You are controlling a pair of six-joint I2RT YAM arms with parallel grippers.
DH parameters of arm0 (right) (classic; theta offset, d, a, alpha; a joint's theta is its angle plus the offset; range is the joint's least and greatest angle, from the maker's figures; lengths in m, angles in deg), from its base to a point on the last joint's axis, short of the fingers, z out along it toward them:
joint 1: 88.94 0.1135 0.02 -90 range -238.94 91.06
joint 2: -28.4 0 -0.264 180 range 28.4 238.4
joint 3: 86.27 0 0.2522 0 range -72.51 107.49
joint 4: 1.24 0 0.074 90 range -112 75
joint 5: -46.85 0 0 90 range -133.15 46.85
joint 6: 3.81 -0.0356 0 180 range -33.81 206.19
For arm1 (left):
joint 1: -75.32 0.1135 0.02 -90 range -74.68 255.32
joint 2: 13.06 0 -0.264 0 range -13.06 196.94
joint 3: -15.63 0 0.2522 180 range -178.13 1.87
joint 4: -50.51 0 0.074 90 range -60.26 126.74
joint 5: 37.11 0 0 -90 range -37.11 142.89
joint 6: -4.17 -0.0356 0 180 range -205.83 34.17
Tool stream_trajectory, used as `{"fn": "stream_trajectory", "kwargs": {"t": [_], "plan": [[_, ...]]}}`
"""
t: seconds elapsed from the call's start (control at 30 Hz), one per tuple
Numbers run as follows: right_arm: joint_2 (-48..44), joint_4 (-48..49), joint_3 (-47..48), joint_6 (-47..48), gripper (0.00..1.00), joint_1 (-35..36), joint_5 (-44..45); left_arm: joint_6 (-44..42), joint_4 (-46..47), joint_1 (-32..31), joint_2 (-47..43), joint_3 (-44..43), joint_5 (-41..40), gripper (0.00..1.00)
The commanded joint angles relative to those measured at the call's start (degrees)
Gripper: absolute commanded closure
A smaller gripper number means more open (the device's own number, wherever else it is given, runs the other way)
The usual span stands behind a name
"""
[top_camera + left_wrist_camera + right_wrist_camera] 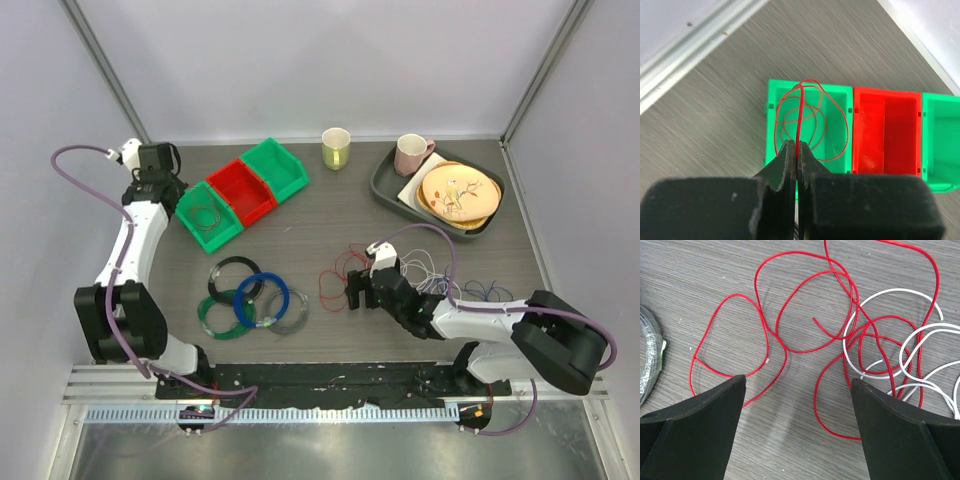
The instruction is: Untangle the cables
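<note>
My left gripper (797, 147) is shut on a thin red cable (800, 111). The cable's loops hang over the nearest green bin (771, 115). In the top view that gripper (178, 195) sits at the bin's (190, 225) back left corner. My right gripper (799, 380) is open and empty, low over the table. Just beyond it lies a loose red cable (790, 315) tangled with a white cable (900, 292). The top view shows the right gripper (358, 292) beside this tangle of red (343, 265), white (425, 272) and blue (487, 292) cables.
A red bin (242, 192) and a second green bin (275, 168) stand next to the first. Coiled cables lie front left: black (232, 270), blue (262, 298), green (213, 312), grey (292, 318). A yellow cup (336, 148) and a tray (385, 185) with a pink mug (411, 153) and plate (458, 193) stand at the back.
</note>
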Motion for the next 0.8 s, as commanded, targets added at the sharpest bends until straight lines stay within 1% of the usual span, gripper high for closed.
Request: {"fn": "stream_trajectory", "kwargs": {"t": [0.0, 0.1, 0.27, 0.53, 0.67, 0.73, 0.77], "plan": [[1.01, 2.68, 0.87, 0.00, 0.09, -0.04, 1.49, 1.53, 4.72, -0.10, 2.87, -0.42, 7.91, 1.00], [1.27, 2.41, 0.87, -0.18, 0.09, -0.04, 1.66, 1.61, 3.68, -0.10, 6.20, -1.48, 9.86, 1.00], [1.36, 3.03, -0.01, -0.44, 0.09, -0.13, 2.27, 1.97, 2.88, -0.01, 9.72, -2.35, 10.74, 1.00], [0.84, 3.21, -0.36, -0.62, 0.09, -0.04, 1.66, 2.23, -3.71, -0.01, 16.22, -7.80, 11.01, 1.00], [0.66, 3.12, -0.27, -0.71, 0.09, -0.04, 1.48, 1.88, -5.47, -0.01, 17.46, -9.74, 12.23, 1.00], [0.57, 2.86, -0.19, -0.62, 0.09, -0.04, 1.40, 1.44, -5.21, -0.01, 17.12, -9.65, 13.29, 0.94], [0.57, 2.77, -0.01, -0.70, 0.09, -0.04, 1.40, 1.18, -5.03, -0.10, 16.59, -9.39, 13.73, 0.86]]}}
